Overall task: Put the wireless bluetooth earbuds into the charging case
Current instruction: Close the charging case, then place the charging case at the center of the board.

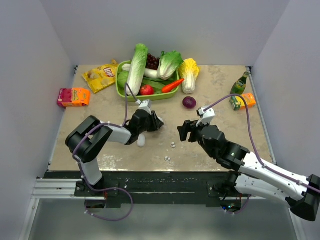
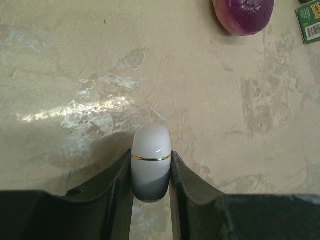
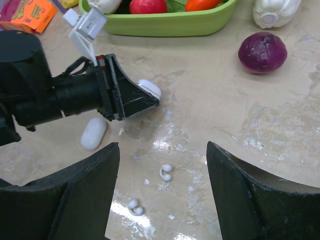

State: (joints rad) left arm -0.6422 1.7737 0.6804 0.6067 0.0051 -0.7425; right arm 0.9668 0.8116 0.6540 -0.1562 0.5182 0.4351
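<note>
My left gripper [image 2: 151, 160] is shut on the charging case [image 2: 151, 145], a white rounded shell with a thin gold seam, held just above the table. From the right wrist the case [image 3: 151, 87] peeks out past the left fingers [image 3: 131, 97]. A second white capsule-shaped piece [image 3: 93, 133] lies on the table under the left arm [image 1: 141, 140]. Two tiny white wireless bluetooth earbuds lie apart on the table, one [image 3: 165, 172] nearer the case and one [image 3: 135, 207] closer to me. My right gripper [image 3: 162, 150] hovers open over them, touching neither.
A green basket [image 1: 121, 92] of vegetables stands at the back, with a cabbage [image 1: 189, 74] and a purple onion [image 1: 189, 102] beside it. A chips bag [image 1: 101, 76] and a red carton [image 1: 73, 97] lie at the left. A green bottle [image 1: 240, 84] and an orange carton [image 1: 243, 101] stand at the right.
</note>
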